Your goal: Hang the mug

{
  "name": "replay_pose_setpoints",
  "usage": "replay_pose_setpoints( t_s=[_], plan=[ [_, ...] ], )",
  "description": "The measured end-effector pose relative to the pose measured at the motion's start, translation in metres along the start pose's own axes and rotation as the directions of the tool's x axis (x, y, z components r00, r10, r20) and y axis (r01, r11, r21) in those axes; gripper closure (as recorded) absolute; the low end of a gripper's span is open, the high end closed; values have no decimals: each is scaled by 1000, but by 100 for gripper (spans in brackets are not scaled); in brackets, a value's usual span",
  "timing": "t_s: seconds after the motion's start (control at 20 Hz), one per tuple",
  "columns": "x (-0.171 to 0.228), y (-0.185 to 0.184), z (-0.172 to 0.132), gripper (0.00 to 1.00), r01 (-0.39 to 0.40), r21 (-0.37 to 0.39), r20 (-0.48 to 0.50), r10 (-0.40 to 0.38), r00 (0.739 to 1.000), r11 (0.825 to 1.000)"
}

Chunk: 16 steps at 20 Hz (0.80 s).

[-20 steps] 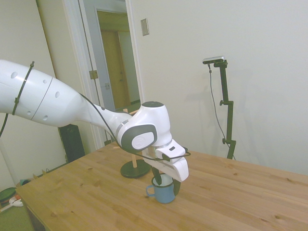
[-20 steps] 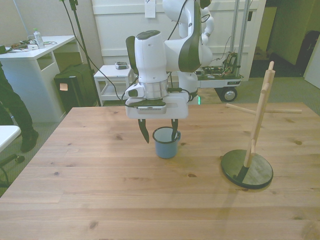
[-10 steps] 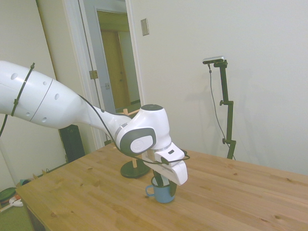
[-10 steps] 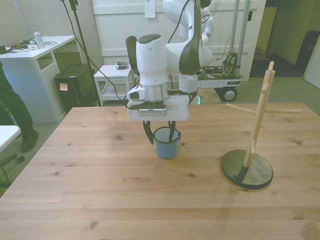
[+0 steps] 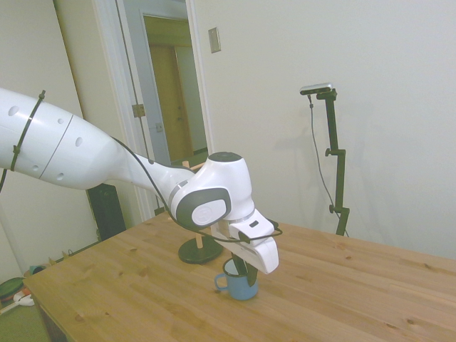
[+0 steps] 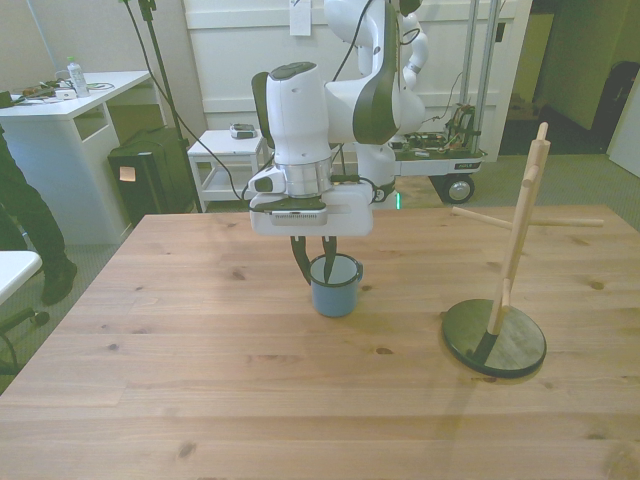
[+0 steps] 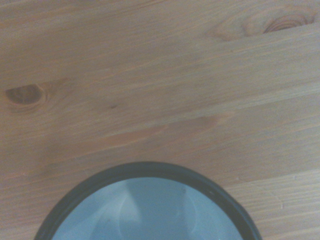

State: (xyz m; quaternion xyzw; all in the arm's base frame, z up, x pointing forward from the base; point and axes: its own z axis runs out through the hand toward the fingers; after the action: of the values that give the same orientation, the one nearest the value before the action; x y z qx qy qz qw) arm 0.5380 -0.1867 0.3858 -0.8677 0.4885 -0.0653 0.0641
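Observation:
The small light-blue mug (image 6: pixel 335 294) stands upright on the wooden table (image 6: pixel 250 400), its loop handle pointing left in the side view (image 5: pixel 237 286). My gripper (image 6: pixel 314 268) comes down from above it, one dark finger outside the wall and one inside, astride the rim at the front view's left. In the side view the gripper (image 5: pixel 246 271) dips into the mug's mouth. The wrist view shows the mug's dark rim (image 7: pixel 145 169) and pale blue inside from close by, over bare wood.
A wooden mug tree (image 6: pixel 517 230) with pegs and a round dark base (image 6: pixel 494 340) stands at the front view's right; its base (image 5: pixel 199 251) shows behind the arm in the side view. A person's dark legs (image 6: pixel 25 215) are by a white desk, off the table.
The fingers have drawn together from a wide spread astride the mug to a narrower one across its wall. The mug has stayed in place.

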Motion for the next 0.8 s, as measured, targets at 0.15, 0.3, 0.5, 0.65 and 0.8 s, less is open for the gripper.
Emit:
replay_pose_setpoints(
  t_s=[0.15, 0.3, 0.5, 0.65, 0.8],
  plan=[
    [1, 1, 0, 100, -3, 0, 0, 3, 1000, 1000],
    [2, 2, 0, 100, -5, 0, -1, 5, 1000, 1000],
    [2, 3, -1, 100, -5, 0, -1, 5, 1000, 1000],
    [1, 1, -8, 100, -2, 9, -7, 2, 1000, 1000],
    [-3, -2, -29, 100, 5, 32, -21, -4, 1000, 999]
  ],
)
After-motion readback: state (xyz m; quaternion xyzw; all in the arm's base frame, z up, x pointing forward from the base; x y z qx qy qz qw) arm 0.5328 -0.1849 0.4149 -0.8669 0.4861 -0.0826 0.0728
